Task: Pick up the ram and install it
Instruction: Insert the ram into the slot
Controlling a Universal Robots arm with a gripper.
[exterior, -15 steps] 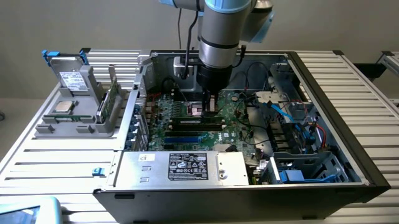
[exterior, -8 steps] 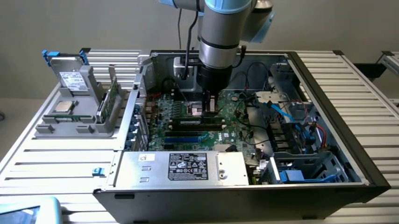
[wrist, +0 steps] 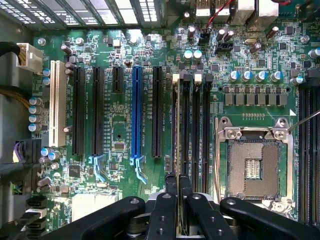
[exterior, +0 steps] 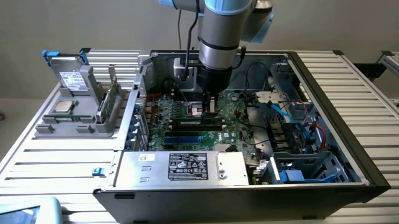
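Slatted metal table (exterior: pixel 56 163) under everything, plain grey wall (exterior: pixel 93 23) at 12 o'clock behind it.

At 9 o'clock from the case (exterior: pixel 349 154) a grey holder (exterior: pixel 62 128) sits on the table. It carries a drive (exterior: pixel 74 79) with blue clips and a white label too small to read, and a square silver chip (exterior: pixel 64 107) at 6 o'clock of the drive. A green card with a metal bracket stands on edge at the holder's 3 o'clock side, just beside the case wall and well apart from the gripper.

The case lies open. At its 6 o'clock edge is the silver power supply (exterior: pixel 231 170), bearing a black-and-white label (exterior: pixel 187 166) crowded with marks and print, none of it readable, and a small white sticker (exterior: pixel 146 157) at the label's 9 o'clock.

The arm (exterior: pixel 221 32) comes straight down over the green board (exterior: pixel 237 105). The gripper (exterior: pixel 209 108) hangs low near the board's middle.

In the wrist view the board (wrist: pixel 120 115) shows a white slot (wrist: pixel 55 102), a blue slot (wrist: pixel 136 112), black memory slots (wrist: pixel 197 130) and an open socket (wrist: pixel 252 162); the white print beside the slots cannot be read. The gripper (wrist: pixel 178 187) is over the memory slots, its fingers (wrist: pixel 171 190) drawn together, and the ram is held between them.

At 3 o'clock inside the case run blue cables (exterior: pixel 290 112)
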